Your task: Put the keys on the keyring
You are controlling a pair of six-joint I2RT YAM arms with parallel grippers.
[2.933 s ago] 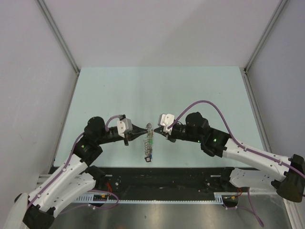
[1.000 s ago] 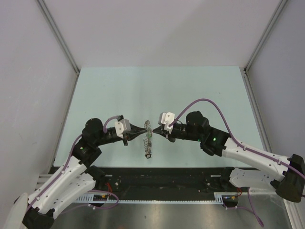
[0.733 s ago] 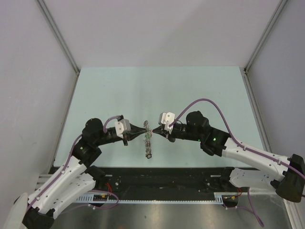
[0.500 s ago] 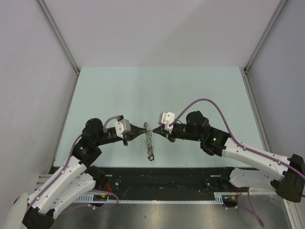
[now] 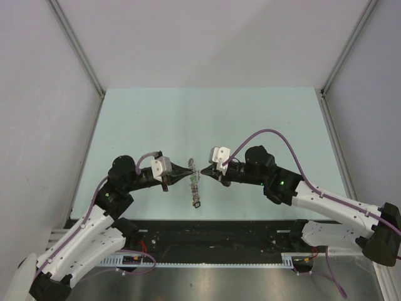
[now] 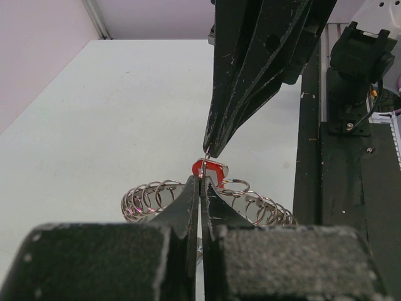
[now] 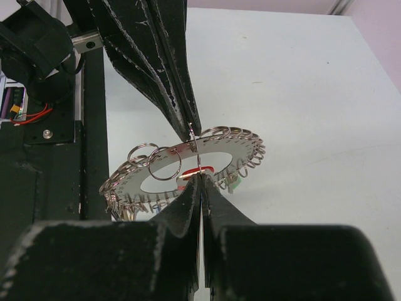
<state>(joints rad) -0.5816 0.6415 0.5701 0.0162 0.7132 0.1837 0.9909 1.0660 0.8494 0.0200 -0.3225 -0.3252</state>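
Keyring [image 5: 196, 187]: this large grey flat ring is held up over the pale green table [image 5: 250, 119], toward the table's 6 o'clock edge near the arm bases. From above it shows edge-on, as a thin line running from the pinch point toward 6 o'clock. Held like this, its rim is probably free on both faces. Whether its low end touches the table cannot be told.
Left gripper [image 5: 190, 171]: it reaches in from 9 o'clock with its jaws pressed together, apparently on the keyring's rim. This looks like the steadying hold, so that the ring does not swing while the other arm works.
Right gripper [image 5: 203, 173]: it comes in from 3 o'clock, nose to nose with the left gripper. Its jaws are pressed together on what seems to be the thin wire loop [image 7: 195, 147] of the red-tagged key. Meeting tip to tip brings the key to the spot that is braced.
Red-tagged key [image 6: 204, 167]: it sits between the two sets of tips, right at the keyring. In the left wrist view its tag shows at 12 o'clock of the left gripper's tips. Whether its loop has caught the ring cannot be told, and threading looks like the step in hand.
Split rings [image 6: 235, 185]: these fan out all round the rim and crowd the working spot. One of them could snag the right gripper's load.
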